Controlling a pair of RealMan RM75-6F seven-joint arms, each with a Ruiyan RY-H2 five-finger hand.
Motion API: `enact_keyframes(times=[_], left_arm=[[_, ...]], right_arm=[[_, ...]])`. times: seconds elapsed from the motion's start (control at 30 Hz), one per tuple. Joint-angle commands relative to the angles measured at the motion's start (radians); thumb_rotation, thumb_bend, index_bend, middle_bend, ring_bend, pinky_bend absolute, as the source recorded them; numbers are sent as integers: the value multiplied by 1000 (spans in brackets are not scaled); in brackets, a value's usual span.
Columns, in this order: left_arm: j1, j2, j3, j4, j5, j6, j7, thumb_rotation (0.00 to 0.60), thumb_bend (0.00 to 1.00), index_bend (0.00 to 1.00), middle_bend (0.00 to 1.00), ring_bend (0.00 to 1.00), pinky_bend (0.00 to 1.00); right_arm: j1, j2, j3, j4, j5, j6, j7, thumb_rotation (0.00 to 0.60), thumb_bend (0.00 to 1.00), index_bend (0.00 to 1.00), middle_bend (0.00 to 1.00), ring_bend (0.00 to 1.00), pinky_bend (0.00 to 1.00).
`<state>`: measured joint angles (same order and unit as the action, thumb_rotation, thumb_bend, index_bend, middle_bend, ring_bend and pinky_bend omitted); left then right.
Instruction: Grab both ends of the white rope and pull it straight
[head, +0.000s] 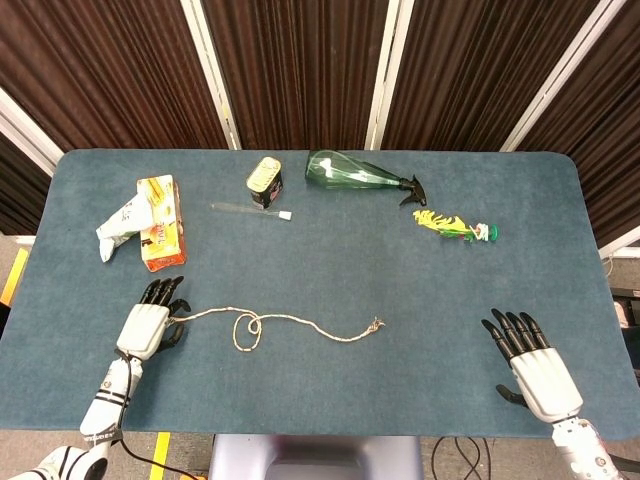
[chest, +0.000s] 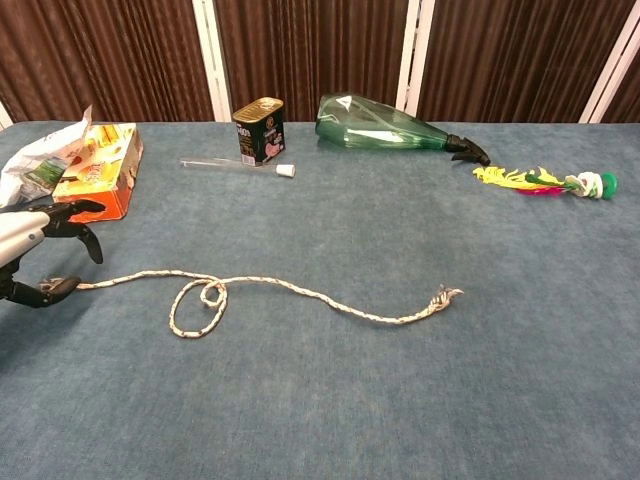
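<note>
The white rope (head: 290, 319) lies slack on the blue table (head: 330, 390), with a small loop (chest: 197, 306) left of its middle. Its frayed right end (head: 377, 323) lies free. My left hand (head: 150, 322) is at the rope's left end. In the chest view the left hand (chest: 35, 255) has its fingers arched above that end and its thumb just below it, with a gap between them. My right hand (head: 530, 365) is held open above the table near the front right edge, well to the right of the rope's right end, and it holds nothing.
An orange box (head: 160, 222) and a white bag (head: 118, 226) lie at the back left. A tin can (head: 265, 180), a thin clear tube (head: 250, 209), a green spray bottle (head: 350, 172) on its side and a yellow feathered toy (head: 455, 226) sit along the back.
</note>
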<state>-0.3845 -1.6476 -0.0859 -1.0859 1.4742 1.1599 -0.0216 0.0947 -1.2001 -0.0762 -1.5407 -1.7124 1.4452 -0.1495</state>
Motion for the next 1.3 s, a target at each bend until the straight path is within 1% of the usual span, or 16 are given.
enact_keyframes(times=[0.03, 0.2, 0.27, 0.3, 0.47, 0.67, 0.9, 1.1, 1.3], left_arm=[[-3, -19, 2, 33, -17, -9, 20, 600, 456, 418, 45, 0, 27], [-2, -29, 5, 53, -20, -7, 27, 600, 447, 440, 56, 0, 26], [0, -46, 5, 86, -25, 1, 40, 600, 442, 454, 62, 0, 27], [1, -58, 4, 111, -39, -11, 40, 600, 442, 458, 63, 0, 28], [-4, -78, 6, 153, -52, -26, 42, 600, 442, 462, 66, 0, 29], [-7, -85, 11, 164, -59, -37, 42, 600, 442, 470, 66, 0, 29], [-9, -86, 11, 167, -58, -27, 34, 600, 440, 529, 72, 0, 30], [-12, -88, 12, 171, -64, -32, 35, 600, 440, 554, 75, 0, 31], [-10, -78, 15, 153, -49, -3, 38, 600, 450, 568, 76, 0, 32]], right_arm=[[-2, 1, -1, -1, -3, 5, 1, 600, 69, 0, 0, 0, 0], [-4, 2, -1, -2, -5, 10, 2, 600, 69, 0, 0, 0, 0], [-4, 2, -1, -1, -4, 9, 1, 600, 69, 0, 0, 0, 0], [-2, 0, -1, 0, -3, 4, -1, 600, 69, 0, 0, 0, 0], [-1, -2, 1, 1, 1, 2, -4, 600, 69, 0, 0, 0, 0], [-1, -4, 2, 0, 4, 0, -8, 600, 69, 0, 0, 0, 0], [0, -5, 1, 0, 3, -2, -11, 600, 69, 0, 0, 0, 0], [-1, -4, 1, -2, 2, 2, -10, 600, 69, 0, 0, 0, 0], [7, -13, 3, 6, 2, -11, -13, 600, 69, 0, 0, 0, 0]])
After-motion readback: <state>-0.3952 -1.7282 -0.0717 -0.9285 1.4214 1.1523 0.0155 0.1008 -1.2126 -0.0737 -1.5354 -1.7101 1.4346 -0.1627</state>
